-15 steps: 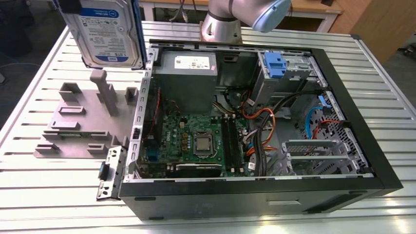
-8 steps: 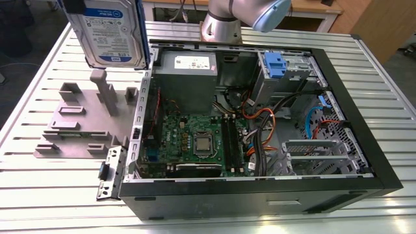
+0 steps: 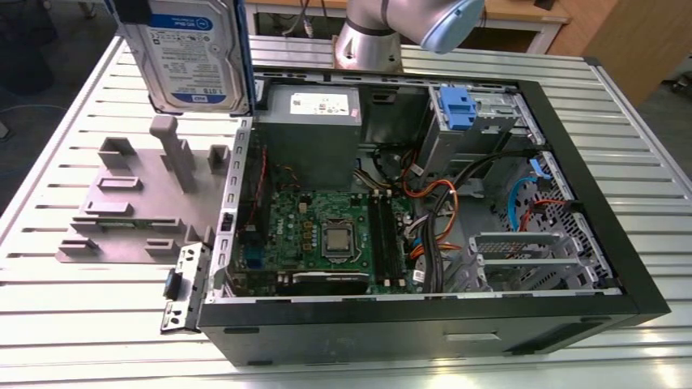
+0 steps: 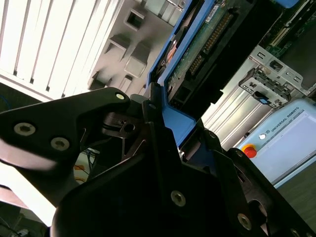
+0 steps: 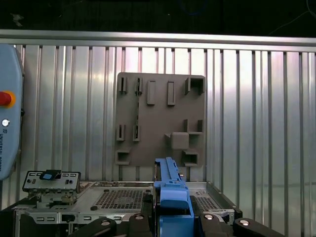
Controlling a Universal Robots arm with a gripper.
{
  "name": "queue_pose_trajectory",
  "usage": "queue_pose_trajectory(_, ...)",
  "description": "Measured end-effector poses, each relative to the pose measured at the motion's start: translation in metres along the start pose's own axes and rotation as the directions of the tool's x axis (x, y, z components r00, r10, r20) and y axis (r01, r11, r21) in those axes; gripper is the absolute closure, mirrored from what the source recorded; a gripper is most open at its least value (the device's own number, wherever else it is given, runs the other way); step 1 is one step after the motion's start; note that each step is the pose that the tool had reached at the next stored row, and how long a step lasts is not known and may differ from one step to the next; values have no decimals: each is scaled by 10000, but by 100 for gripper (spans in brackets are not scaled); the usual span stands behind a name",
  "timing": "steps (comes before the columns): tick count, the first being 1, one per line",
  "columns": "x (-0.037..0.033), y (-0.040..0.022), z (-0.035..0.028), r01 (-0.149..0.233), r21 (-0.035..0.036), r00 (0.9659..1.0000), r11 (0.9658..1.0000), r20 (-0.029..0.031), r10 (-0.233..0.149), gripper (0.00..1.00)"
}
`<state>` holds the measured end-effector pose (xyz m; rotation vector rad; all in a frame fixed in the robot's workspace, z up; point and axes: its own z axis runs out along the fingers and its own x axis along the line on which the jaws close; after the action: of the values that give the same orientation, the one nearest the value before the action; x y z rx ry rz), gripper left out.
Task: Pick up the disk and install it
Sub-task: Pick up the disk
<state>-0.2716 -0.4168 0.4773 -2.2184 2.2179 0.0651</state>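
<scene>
The disk (image 3: 186,55) hangs upright in the air above the grey stand at the exterior view's upper left. Its white-and-blue label faces the camera and a blue rail runs along its edge. In the second wrist view my gripper (image 4: 163,123) is shut on the disk (image 4: 207,39), with black fingers (image 4: 98,118) clamped on the blue rail and the disk's green circuit board facing the camera. The first wrist view looks down along the blue rail of the disk (image 5: 170,190), with my gripper (image 5: 170,222) around it.
An open computer case (image 3: 584,194) lies on the slatted metal table, with a motherboard (image 3: 324,231), a grey power-supply box (image 3: 311,113) and a blue drive bay (image 3: 458,109) inside. The grey slotted stand (image 3: 135,203) sits beside the case below the disk. The arm's base (image 3: 368,44) stands behind.
</scene>
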Motion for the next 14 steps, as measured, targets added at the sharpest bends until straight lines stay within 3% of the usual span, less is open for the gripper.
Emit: queue_pose_trajectory(14, 0, -133, -4, 0, 0, 10000, 10000, 0, 0, 64)
